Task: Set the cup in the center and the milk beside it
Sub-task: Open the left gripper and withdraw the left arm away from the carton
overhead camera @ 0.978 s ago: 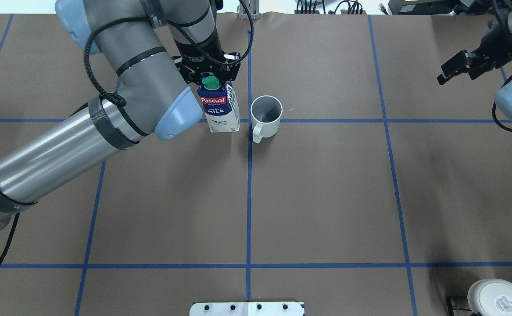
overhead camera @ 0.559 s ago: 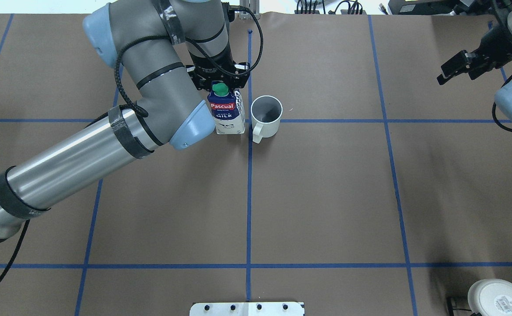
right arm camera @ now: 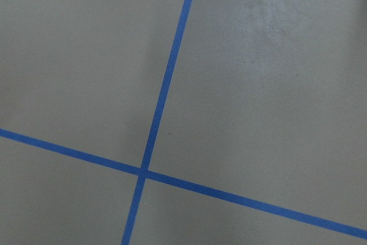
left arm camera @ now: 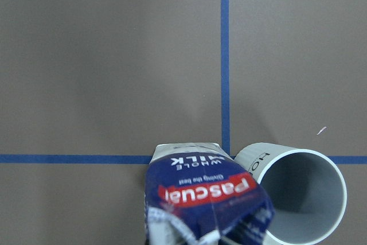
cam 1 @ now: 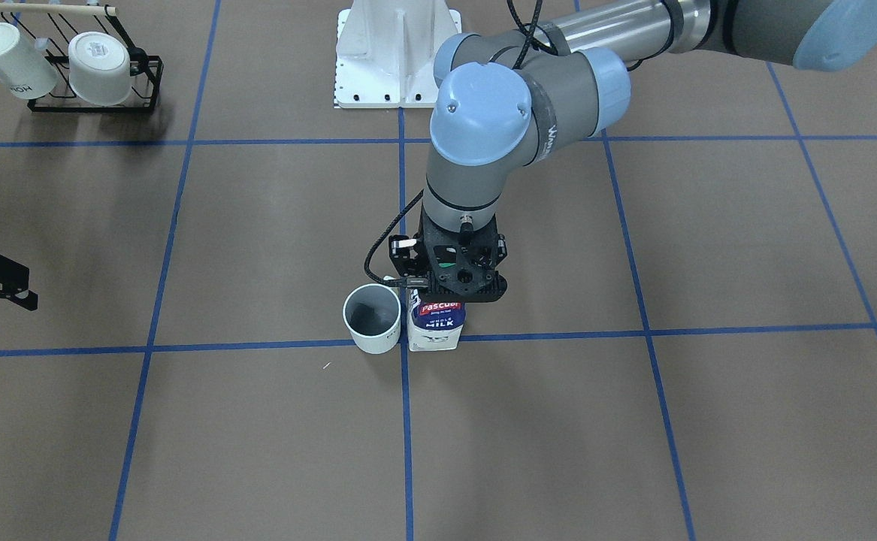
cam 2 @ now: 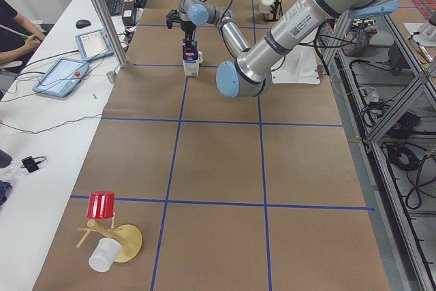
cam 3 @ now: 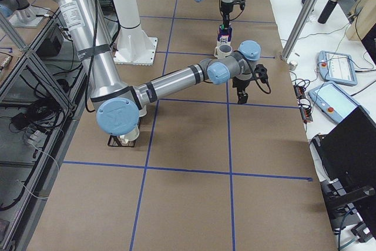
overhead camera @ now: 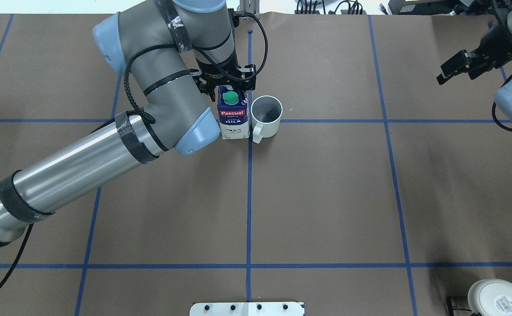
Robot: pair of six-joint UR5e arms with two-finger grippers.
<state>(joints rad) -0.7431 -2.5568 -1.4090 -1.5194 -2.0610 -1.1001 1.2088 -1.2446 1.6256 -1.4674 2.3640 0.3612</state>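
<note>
The white cup (overhead camera: 266, 115) stands upright by the central blue tape crossing, dark grey inside, handle toward the robot; "HO" lettering shows in the left wrist view (left arm camera: 298, 193). The navy and white milk carton (overhead camera: 234, 116) with its green cap stands upright close against the cup's left side, bottom on or just above the table. My left gripper (overhead camera: 228, 87) is opening at the carton's top; both also show in the front view, the gripper (cam 1: 449, 289) above the milk (cam 1: 438, 324) and cup (cam 1: 372, 319). My right gripper (overhead camera: 451, 70) hovers open and empty at the far right.
A black rack (cam 1: 85, 83) holding two other white mugs stands near the robot's right side. The white base plate (overhead camera: 247, 308) is at the near table edge. A wooden stand with a red cup (cam 2: 102, 206) sits at the left end.
My left gripper has carried the milk carton slightly to the right, from just left of the cup to right beside it. The cup and right arm have not moved.
</note>
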